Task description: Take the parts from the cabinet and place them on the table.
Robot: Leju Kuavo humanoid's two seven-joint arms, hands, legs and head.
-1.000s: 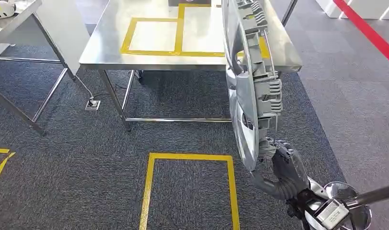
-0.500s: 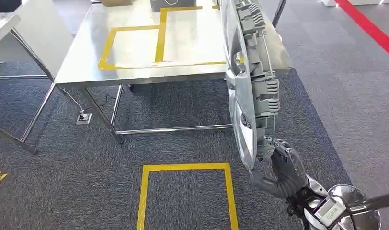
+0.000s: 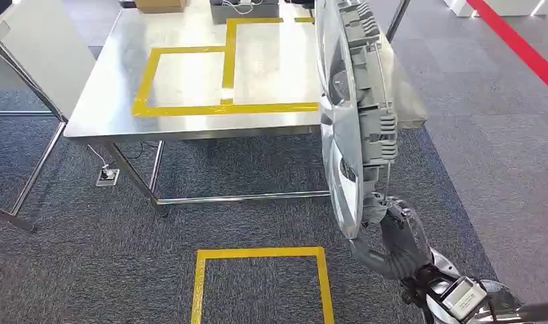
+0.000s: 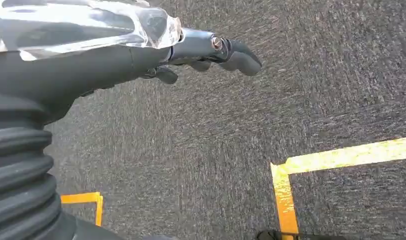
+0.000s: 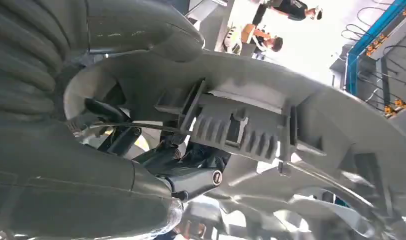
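Note:
A large silver wheel cover (image 3: 355, 115) stands on edge in the head view, held upright over the carpet. My right hand (image 3: 396, 233) grips its lower rim from below. In the right wrist view the same grey ribbed part (image 5: 251, 125) lies close against my right hand (image 5: 141, 150), fingers hooked through its openings. The steel table (image 3: 190, 118) with yellow tape rectangles stands ahead, its near right corner to the right of the cover. My left hand (image 4: 211, 50) hangs over the carpet, holding nothing, its fingers extended and slightly bent.
A second metal table's legs (image 3: 21, 169) stand at the left. A floor socket with cable (image 3: 106, 176) lies under the table. Yellow tape (image 3: 258, 255) marks a square on the carpet near me. A red line (image 3: 521, 44) runs at the far right. People (image 5: 286, 20) stand far off.
The whole view has shifted: the table now sits closer and more centred, so I have moved toward it. The wheel cover stays in my right hand's grip.

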